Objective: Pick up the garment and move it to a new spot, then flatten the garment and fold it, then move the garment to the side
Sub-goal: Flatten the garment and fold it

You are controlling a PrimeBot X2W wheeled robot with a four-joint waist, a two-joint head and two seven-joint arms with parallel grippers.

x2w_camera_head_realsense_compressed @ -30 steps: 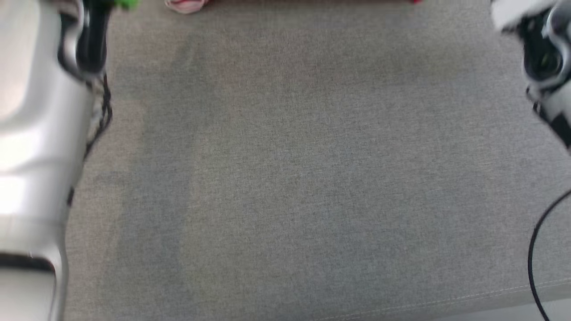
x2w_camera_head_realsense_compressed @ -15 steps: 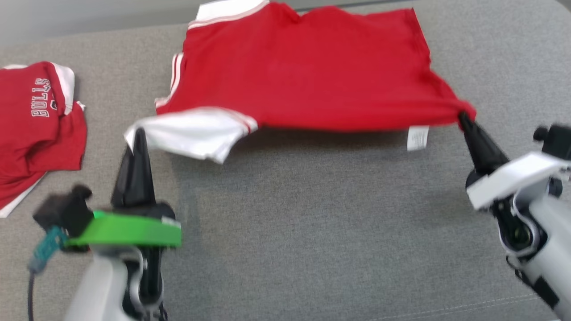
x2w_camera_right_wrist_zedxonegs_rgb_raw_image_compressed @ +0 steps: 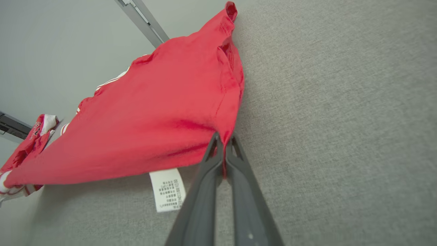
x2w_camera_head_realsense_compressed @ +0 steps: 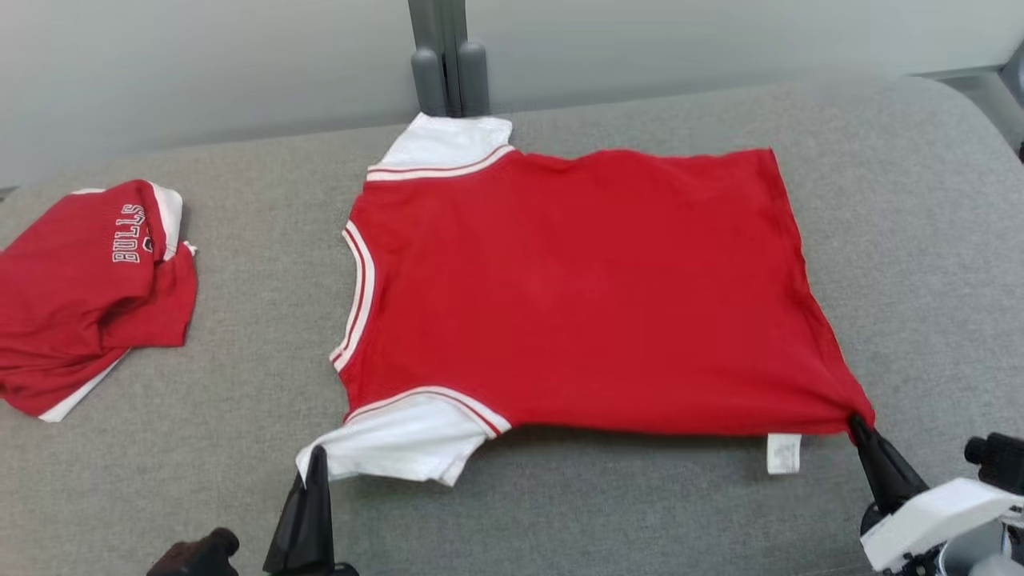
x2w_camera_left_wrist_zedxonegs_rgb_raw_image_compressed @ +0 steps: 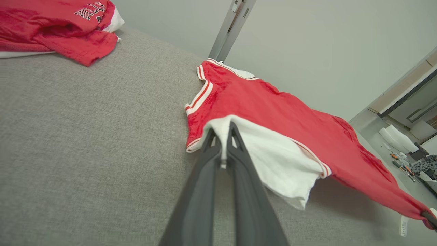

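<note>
"Head view, item one?"

"One garment: red shirt, white sleeves, red-and-white trim. Spread across the middle of the grey surface, neck opening toward 9 o'clock, hem toward 3 o'clock."

"How does it lie?"

"The far part lies flat on the surface. The edge toward 6 o'clock is raised clear, with shadow beneath it. A white care label hangs from that edge at 4 o'clock."

"Item two?"

"The left gripper, between 7 and 8 o'clock. In the left wrist view both fingers are clenched on the edge of the near sleeve, white cloth pinched at the tips."

"Item three?"

"The right gripper, at 4 o'clock. In the right wrist view its fingers are pressed together on the red hem corner. The care label hangs just beside the tips, toward 8 o'clock in that view. From this corner the cloth runs taut up the side hem."

"Sundries?"

"A second red shirt, loosely folded, white lettering reading BULLS, white trim showing. It is at 9 o'clock in the head view, on the same surface and well apart from the garment. A grey post stands at 12 o'clock behind the surface, against a pale wall."
</note>
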